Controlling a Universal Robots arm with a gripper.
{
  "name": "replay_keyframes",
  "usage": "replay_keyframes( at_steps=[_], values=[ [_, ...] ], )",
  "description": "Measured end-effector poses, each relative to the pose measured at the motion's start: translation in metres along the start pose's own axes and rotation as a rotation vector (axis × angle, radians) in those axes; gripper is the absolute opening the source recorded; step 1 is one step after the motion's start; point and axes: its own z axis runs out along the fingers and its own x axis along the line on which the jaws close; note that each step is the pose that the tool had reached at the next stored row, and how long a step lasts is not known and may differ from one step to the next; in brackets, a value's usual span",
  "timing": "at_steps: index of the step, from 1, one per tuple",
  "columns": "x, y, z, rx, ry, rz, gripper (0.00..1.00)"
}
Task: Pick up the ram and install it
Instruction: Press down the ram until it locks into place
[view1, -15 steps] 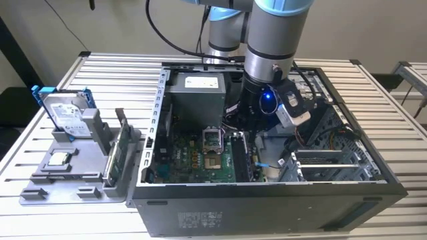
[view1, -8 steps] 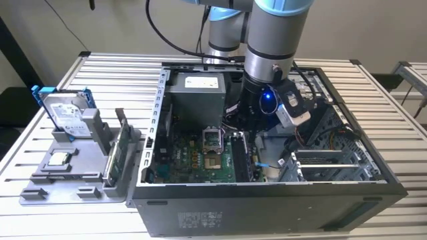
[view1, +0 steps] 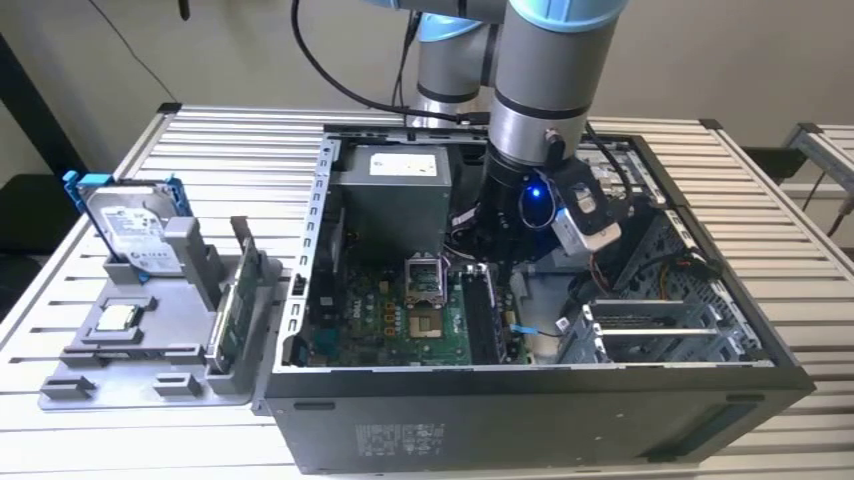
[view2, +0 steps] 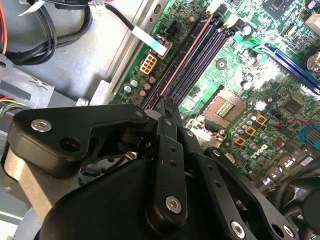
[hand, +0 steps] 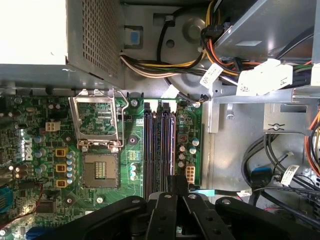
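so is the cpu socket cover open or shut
open: the socket cover lies flipped back, leaving the cpu socket bare

Silver-grey arm (view1: 541, 70) with pale blue caps; black screw-studded hand (view2: 165, 130).

Exterior view: high, angled down from the front, takes in the whole open computer case (view1: 534, 300) on the slatted surface (view1: 240, 140), mid distance. Both wrist views: close, looking down past the pincer (hand: 167, 200) into the case. Shared by all three: motherboard (hand: 100, 150), its memory slots (hand: 159, 145) and CPU socket (view2: 226, 107).
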Motion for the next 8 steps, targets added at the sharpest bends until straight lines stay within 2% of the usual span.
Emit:
replay_keyframes(
  at_steps=[3, 8],
  values=[
    [-0.0001, 0.0000, 0.0000, -0.0011, -0.0009, -0.028, 0.11],
    [0.0000, 0.0000, 0.0000, -0.0044, -0.0027, -0.118, 0.11]
  ],
)
